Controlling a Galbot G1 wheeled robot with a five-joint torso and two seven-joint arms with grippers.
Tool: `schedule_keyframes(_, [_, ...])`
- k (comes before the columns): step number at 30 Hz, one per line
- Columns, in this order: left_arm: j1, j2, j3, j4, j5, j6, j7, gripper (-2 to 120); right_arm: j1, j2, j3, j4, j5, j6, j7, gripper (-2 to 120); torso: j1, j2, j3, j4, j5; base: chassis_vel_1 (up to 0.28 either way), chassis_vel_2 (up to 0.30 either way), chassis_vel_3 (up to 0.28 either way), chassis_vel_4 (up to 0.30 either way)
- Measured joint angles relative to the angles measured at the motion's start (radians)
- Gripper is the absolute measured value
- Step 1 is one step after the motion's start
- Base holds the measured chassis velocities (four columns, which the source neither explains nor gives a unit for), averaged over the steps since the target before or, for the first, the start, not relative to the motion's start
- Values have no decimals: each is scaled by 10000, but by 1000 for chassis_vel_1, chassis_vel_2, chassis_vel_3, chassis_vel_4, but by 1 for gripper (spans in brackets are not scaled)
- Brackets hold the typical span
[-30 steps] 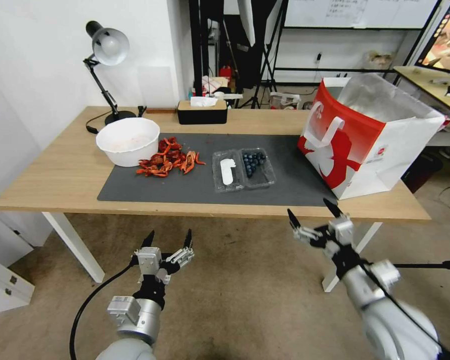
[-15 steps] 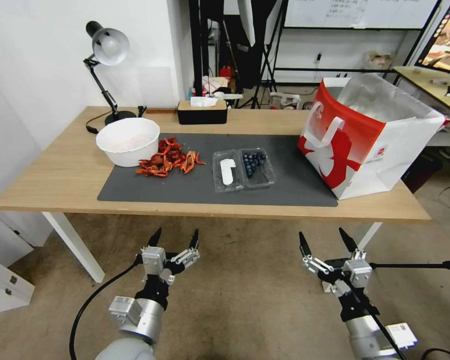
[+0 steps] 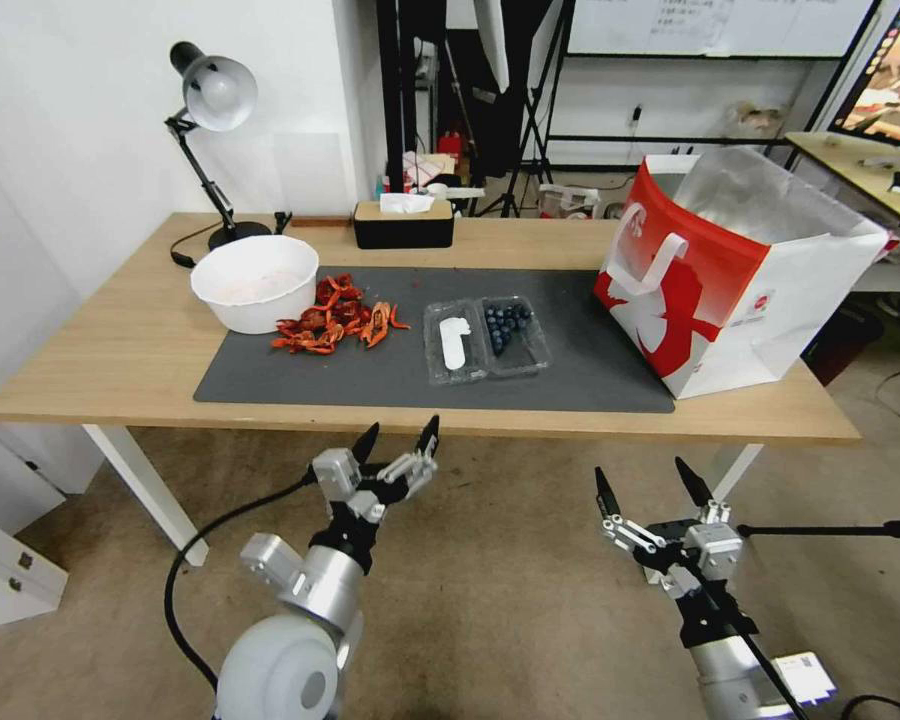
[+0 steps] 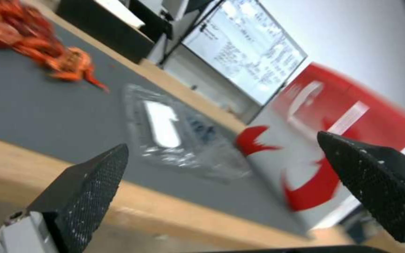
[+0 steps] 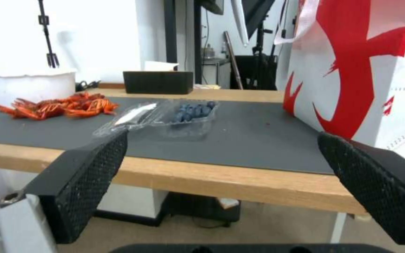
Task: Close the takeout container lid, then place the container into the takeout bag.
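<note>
I have the takeout container (image 3: 487, 340) lying open on the dark mat (image 3: 270, 375), roughly midway along the counter (image 3: 90, 350) and nearer the front edge than the back. The lid (image 3: 454, 343), the half with the white sticker, lies flat on the side toward the left end; the berry half sits beside it toward the right end. The takeout bag (image 3: 730, 270) stands upright and open-mouthed at the right end of the mat, well apart from the container.

My left hand (image 3: 400, 440) is above and in front of the counter's front edge, fingers spread wide and empty, pointing toward the container. My right hand (image 3: 646, 483) hangs lower, in front of the counter's right part, also spread wide and holding nothing.

The step in hand is closing the lid, and I judge it barely begun. To do it well I would bring the left hand forward over the front edge and approach the lid from its outer long side, the one away from the hinge, so a fingertip can slip under the rim and swing it over the berries. The plastic looks thin and light, so the whole container will likely slide on the mat; steadying the berry half with the right hand should help. I would keep clear of the red scraps (image 3: 335, 315) and the white bowl (image 3: 255, 282) toward the left end.
</note>
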Motion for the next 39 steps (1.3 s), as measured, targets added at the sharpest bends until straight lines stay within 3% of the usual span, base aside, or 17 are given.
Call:
schedule_keyframes(3, [-918,301,180,-153,-2392,696,-1061,100,-200,243,32,45,-321,110,4,100,0,0,0,-6,3,0,0,0,0])
schedule_keyframes(4, [-918,301,180,-153,-2392,696,-1061,100,-200,243,32,45,-321,110,4,100,0,0,0,-6,3,0,0,0,0])
schedule_keyframes(6, [-1627,328,340,-195,-4253,1124,-2212,100,-349,439,68,120,-518,176,-1,100,0,0,1,-5,3,0,0,0,0])
schedule_keyframes(10, [-2516,190,767,109,-5328,1365,-3130,100,-467,669,85,246,-771,219,-3,100,-1,0,1,-4,2,0,0,0,0])
schedule_keyframes(23, [-4978,-399,2794,1971,-5561,1095,-4313,100,-591,1263,82,184,-1444,499,-15,100,0,0,0,-5,5,0,0,0,0])
schedule_keyframes(30, [-5646,-765,3111,2805,-5557,909,-4970,100,-572,1472,82,93,-1573,609,-13,100,0,0,0,-4,4,0,0,0,0])
schedule_keyframes(39, [-5923,-1226,3220,3593,-5261,583,-5229,100,-523,1462,83,-51,-1502,619,-15,100,0,0,0,-4,4,0,0,0,0])
